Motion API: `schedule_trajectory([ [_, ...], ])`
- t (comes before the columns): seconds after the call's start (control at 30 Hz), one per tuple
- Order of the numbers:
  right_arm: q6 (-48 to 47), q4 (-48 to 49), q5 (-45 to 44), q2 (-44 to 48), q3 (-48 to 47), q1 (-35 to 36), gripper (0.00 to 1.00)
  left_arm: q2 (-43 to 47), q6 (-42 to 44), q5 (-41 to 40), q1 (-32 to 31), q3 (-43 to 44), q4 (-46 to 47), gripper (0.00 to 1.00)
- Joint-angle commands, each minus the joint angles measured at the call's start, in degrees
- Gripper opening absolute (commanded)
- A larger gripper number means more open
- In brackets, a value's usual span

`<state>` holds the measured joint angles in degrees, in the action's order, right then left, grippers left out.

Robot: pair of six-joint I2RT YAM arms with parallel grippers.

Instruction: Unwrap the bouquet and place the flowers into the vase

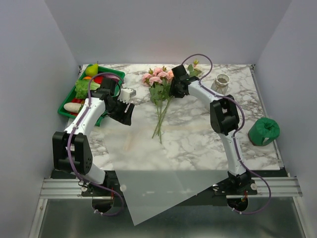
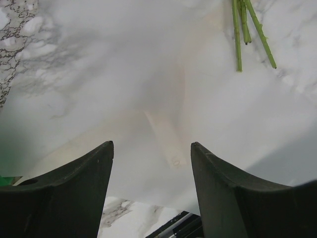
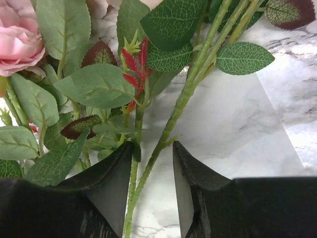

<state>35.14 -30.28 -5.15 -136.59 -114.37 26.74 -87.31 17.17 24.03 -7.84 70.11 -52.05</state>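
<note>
- Your left gripper (image 1: 126, 113) hangs over the white paper (image 1: 163, 168). It is spread wide and has nothing in it. In its wrist view only the sheet lies between the fingers (image 2: 89, 173).
- Your right gripper (image 1: 173, 91) is at the flowers (image 1: 157, 78), just below the leaves. It is partly open and straddles the stems (image 3: 163, 134). White paper shows between the stems and the right-hand finger, so nothing is pinched.
- The flowers lie flat at the far middle of the desk (image 1: 262, 153), out of their wrapping. The pink and peach heads point away from you. The thin green stems run back toward you onto the paper.
- The paper is opened out flat. Its near corner hangs over the desk's front edge between the two arm bases.
- The vase (image 1: 222, 83) stands upright at the far right. It is apart from the flowers, and your right arm is between them.
- A green tray (image 1: 64, 101) of toy vegetables sits far left, behind your left arm. A dark green pouch (image 1: 263, 131) sits at the right edge.
</note>
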Motion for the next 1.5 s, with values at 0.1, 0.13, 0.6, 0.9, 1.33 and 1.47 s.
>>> schedule_trajectory([
  [0.1, 0.1, -1.3, -2.5, 0.3, 0.8, -1.2, 0.45, 2.2, 0.8, 0.4, 0.8, 0.4, -1.4, 0.72],
  [0.13, 0.1, -1.4, -2.7, 0.5, 1.0, -1.3, 0.45, 2.4, 0.8, 0.4, 0.9, 0.4, -1.5, 0.72],
  [0.6, 0.4, 5.2, -1.7, 9.0, 12.9, -1.4, 0.66, 3.2, 1.4, 0.8, 1.8, -1.1, -1.3, 0.72],
  [0.9, 0.7, 11.7, -0.9, 13.2, 18.6, -1.4, 0.61, 3.2, 1.6, 1.2, 2.3, -2.3, -0.6, 0.72],
  [1.33, -1.2, 13.9, 0.9, 15.1, 22.8, 0.3, 0.49, 3.0, 1.9, 2.1, 2.8, -4.1, 0.6, 0.72],
  [1.47, 0.9, 8.0, -3.0, 11.8, 18.8, 0.1, 0.39, 3.5, 2.0, 2.1, 3.1, -4.1, 0.5, 0.72],
])
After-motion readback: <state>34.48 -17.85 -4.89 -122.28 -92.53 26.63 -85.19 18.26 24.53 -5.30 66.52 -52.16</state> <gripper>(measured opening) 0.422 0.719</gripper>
